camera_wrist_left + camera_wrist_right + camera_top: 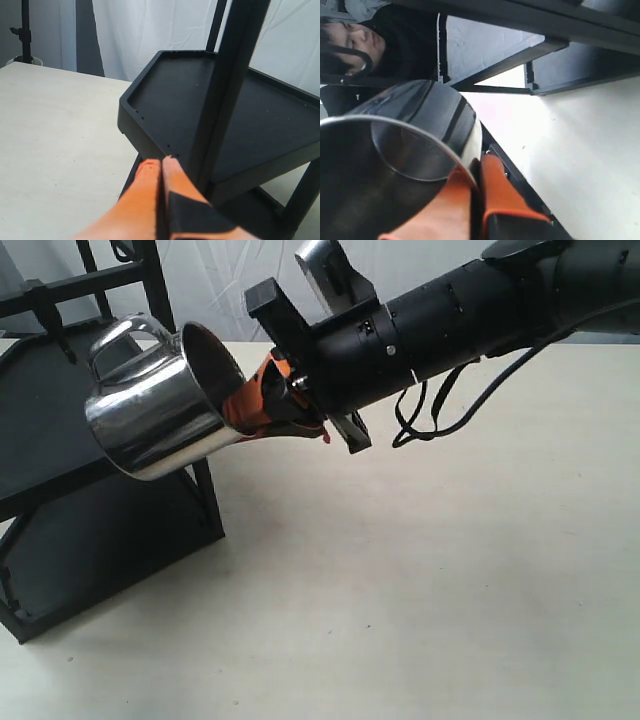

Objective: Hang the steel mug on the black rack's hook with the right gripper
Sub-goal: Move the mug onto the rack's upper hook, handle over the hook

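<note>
1. Up by the rack (100, 510), well off the table (420, 580): mug (160, 410) tipped on its side, mouth toward the arm, handle (125, 340) on top and pointing at the rack.
2. Right gripper (275, 405) clamped on the mug's rim, one orange finger (495, 190) outside the wall and the other inside. Looks like a solid pinch in the right wrist view.
3. So pickup and lift done, going by how things sit. Hanging not done yet, handle not on anything.
4. Left to do, best guess: line the handle loop up with the hook, slide it on, let go.
5. Left gripper (161, 167) shut on nothing, orange tips pressed together, parked just beside a rack post (225, 100) next to the upper tray (150, 95).
6. Hard bits: can't really pick out the hook in the exterior view. A dark prong hangs off the crossbar (60, 295) near the handle there, could be it, not sure.
7. Rack top cut off by the frame, so no telling what's higher up.
8. Gap between handle and crossbar tough to judge from one angle. Right wrist view mostly filled with mug, but a dark curved hook shows at its upper left.
</note>
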Robot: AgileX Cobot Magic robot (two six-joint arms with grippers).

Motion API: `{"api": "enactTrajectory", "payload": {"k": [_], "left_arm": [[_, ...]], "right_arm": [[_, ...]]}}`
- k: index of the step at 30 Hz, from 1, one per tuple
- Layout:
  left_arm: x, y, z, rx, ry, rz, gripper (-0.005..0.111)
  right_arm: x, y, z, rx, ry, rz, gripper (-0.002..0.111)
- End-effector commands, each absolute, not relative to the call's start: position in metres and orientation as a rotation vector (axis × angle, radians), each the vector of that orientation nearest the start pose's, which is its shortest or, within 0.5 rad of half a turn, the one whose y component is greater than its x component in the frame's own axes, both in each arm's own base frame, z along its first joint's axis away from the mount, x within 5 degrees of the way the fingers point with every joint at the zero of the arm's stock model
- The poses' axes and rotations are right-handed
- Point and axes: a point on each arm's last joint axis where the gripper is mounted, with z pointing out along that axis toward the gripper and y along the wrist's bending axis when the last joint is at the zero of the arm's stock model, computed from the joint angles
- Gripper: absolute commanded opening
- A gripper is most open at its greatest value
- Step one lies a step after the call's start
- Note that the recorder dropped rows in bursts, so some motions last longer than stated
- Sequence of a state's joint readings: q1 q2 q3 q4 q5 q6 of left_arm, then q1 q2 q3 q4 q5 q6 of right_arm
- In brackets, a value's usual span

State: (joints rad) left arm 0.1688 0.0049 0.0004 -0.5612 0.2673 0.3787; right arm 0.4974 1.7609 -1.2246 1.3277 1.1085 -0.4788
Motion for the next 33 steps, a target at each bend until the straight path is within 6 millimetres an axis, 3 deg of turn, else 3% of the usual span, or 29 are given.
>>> {"api": "enactTrajectory", "payload": {"k": [1, 8, 24, 33], "left_arm": [[0.056, -0.003, 0.193, -0.188, 1.695, -0.125, 0.002], [0.056, -0.003, 0.193, -0.188, 1.695, -0.125, 0.002], [0.056, -0.004, 0.194, -0.206, 1.689, -0.148, 0.002], [0.056, -0.004, 0.194, -0.206, 1.689, -0.148, 0.002]], "right_arm": [[0.267, 0.247, 0.277, -0.318, 2.613, 1.828, -0.001], [0.265, 0.261, 0.271, -0.088, 2.696, 1.898, -0.001], [0.274, 0.282, 0.240, 0.178, 2.710, 2.125, -0.001], [0.280, 0.286, 0.214, 0.254, 2.775, 2.126, -0.001]]}}
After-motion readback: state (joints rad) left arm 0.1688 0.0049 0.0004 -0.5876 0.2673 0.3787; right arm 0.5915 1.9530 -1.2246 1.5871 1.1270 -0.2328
